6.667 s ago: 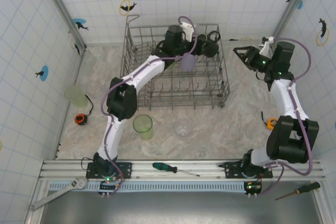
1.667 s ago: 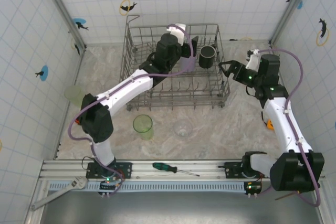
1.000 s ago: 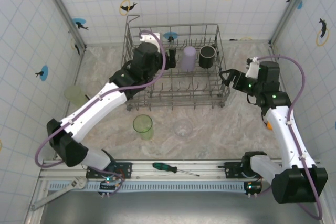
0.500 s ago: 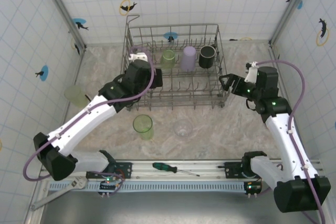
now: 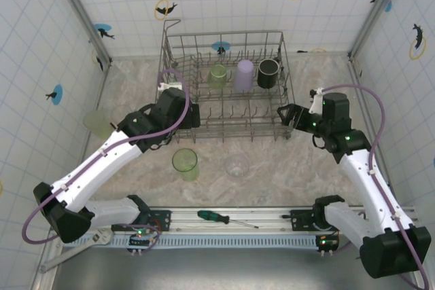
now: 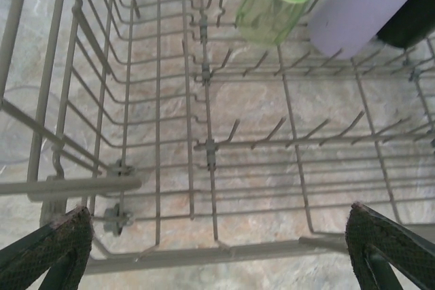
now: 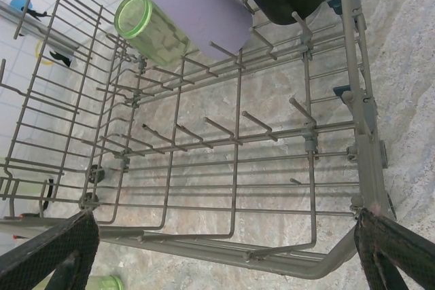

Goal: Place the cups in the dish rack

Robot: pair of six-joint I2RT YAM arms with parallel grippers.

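Nearest the arm bases, two cups stood unloaded on the marble-look desk [image 5: 299,174]: a translucent green plastic tumbler [image 5: 185,163], mouth up, and just right of it a clear tumbler [image 5: 236,165]. A paler green translucent tumbler [image 5: 97,123] stood well off to the left, by the tiled wall. So, with a clear one left of the rack, at least four cups were left to load, as far as the views showed.

Further in, the left end effector [image 5: 191,115] hung at the near-left corner of the large grey wire dish rack [image 5: 224,121]. Its fingers [image 6: 54,239] were spread wide w/ nothing btwn them. The right end effector [image 5: 286,113] was at the rack's near-right corner, likewise wide open and empty.

In the rack's far row, three cups sat side by side among the tines: a small green tumbler [image 5: 217,75], a lilac tumbler [image 5: 244,75] and a black mug [image 5: 268,73], left to right. In the wrist views the green and lilac ones looked slanted but stood upright. The near rows of tines were bare.

Judged from that, the job was roughly half done. Next likely pick was one of the two desk cups in front of the rack.
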